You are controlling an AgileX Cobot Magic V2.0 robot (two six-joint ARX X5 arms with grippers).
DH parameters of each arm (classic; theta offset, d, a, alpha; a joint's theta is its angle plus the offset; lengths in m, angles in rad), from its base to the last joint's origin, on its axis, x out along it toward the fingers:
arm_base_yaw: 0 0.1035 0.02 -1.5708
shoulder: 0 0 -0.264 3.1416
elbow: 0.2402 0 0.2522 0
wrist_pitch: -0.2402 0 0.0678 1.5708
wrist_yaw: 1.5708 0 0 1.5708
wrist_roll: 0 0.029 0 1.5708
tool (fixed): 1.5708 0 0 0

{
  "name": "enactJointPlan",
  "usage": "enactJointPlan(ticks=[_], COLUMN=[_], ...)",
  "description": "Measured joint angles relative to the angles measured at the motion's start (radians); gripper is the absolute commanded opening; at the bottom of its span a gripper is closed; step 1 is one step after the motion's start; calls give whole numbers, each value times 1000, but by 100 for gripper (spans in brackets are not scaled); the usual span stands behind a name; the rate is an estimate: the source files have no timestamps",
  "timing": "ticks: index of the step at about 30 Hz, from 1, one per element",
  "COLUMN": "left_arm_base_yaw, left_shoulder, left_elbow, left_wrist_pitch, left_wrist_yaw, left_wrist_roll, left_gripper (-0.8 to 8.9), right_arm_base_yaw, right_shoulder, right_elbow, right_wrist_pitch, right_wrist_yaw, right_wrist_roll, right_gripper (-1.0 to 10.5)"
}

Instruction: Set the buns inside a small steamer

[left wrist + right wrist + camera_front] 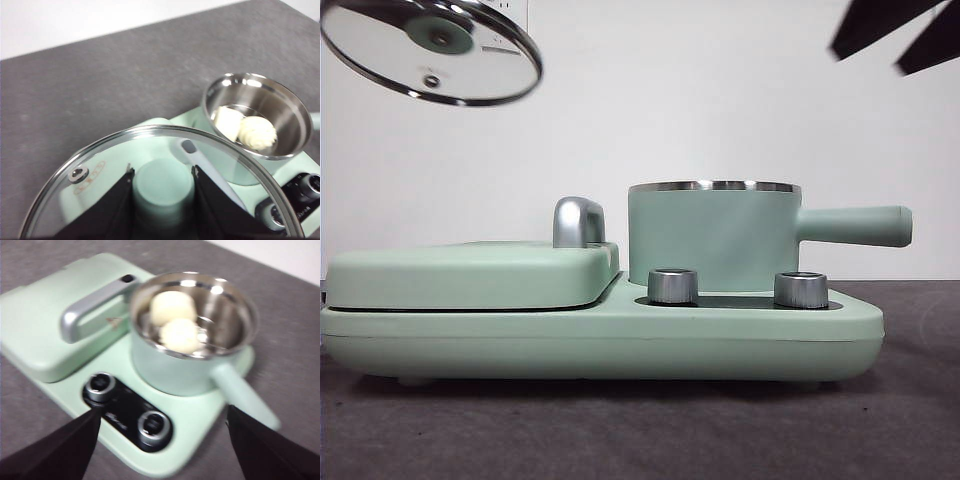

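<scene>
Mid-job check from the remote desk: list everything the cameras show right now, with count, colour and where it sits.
buns: two, cream-white, both inside the small steamer, side by side.
small steamer: one, mint green pot with steel rim and straight side handle, uncovered, on the cooker base behind the knobs.
glass lid: one, clear with steel rim and green knob, held tilted in the air above the grill section.
grill section: one, flat mint green lid with chrome handle, beside the pot.
control knobs: two, silver, on the black panel.
cooker base: one, mint green, on the table.
table: one, dark grey.
left gripper: jaws shut on the lid knob.
right gripper: jaws open, empty, above the cooker.
</scene>
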Motion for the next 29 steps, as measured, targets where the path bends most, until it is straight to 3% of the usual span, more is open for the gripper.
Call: enactJointPlan(ticks=[6,12,29], left_arm_base_yaw=[-94,-189,-320], left_shoulder=[89,196,485], left_elbow=[0,0,0], left_wrist_pitch=[106,285,736], left_wrist_yaw=[0,0,-33], left_wrist_roll=[-16,-26,-9], left_gripper=[11,11,11], right_arm_base_yaw=[0,0,0], right_shoulder=[-101,-137,-135], right_elbow=[0,0,0], right_wrist_pitch=[-63,-81,-149], right_wrist_yaw=[87,117,120], right_wrist_roll=[19,29,78], right_gripper=[399,399,399])
